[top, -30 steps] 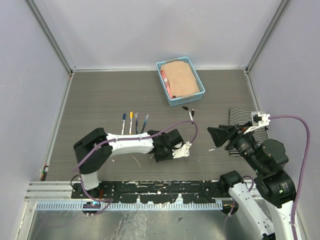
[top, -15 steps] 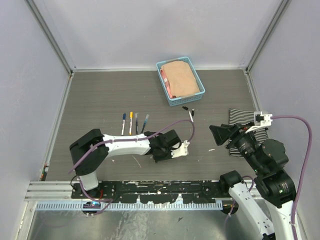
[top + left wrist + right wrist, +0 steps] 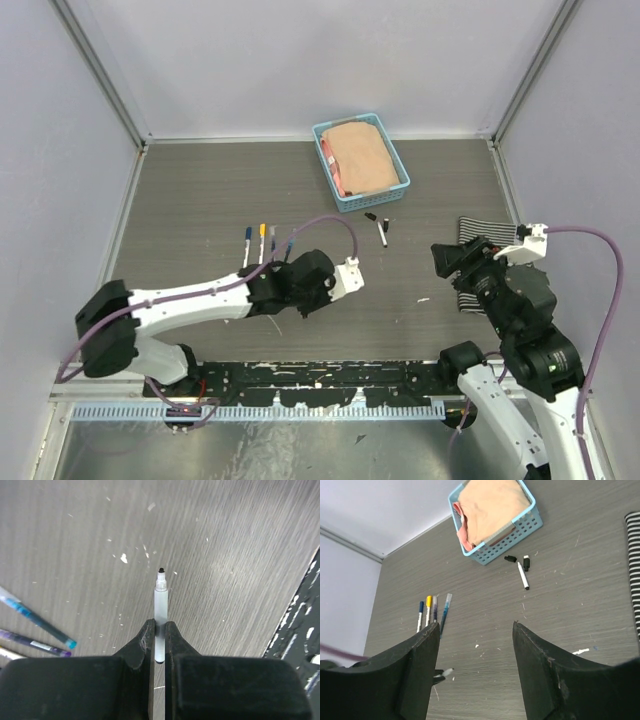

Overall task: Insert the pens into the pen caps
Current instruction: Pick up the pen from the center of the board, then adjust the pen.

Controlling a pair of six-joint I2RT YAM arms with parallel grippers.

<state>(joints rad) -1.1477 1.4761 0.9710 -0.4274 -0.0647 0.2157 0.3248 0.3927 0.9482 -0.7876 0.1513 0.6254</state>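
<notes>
**A:** Which step was in hand?

**B:** Pen held, cap yet to come, I'd say. The left claw point(image 3: 159, 625) was clamped on a pen point(image 3: 160, 605). Its bare black tip pointed outward over the table point(image 3: 225, 540), close to the near rail point(image 3: 300, 630).

**A:** And the other arm?

**B:** The right claw point(image 3: 476, 626) hung above the table with its fingers wide apart and nothing between them.

**A:** Where was the cap?

**B:** A black cap point(image 3: 510, 558) lay just beside the basket point(image 3: 517, 532), with a loose pen point(image 3: 523, 576) near it. Four more pens point(image 3: 434, 611) lay in a row well apart from it and looked capped.

**A:** So what did the next move call for?

**B:** Probably the right claw going down for that cap and closing on it alone. Then it would meet the held pen tip-first and in line.

**A:** Was there room?

**B:** There was plenty between the arms. The tight spots were the basket wall by the cap, the loose pen alongside it, and the striped cloth point(image 3: 485, 232) on the right.
</notes>
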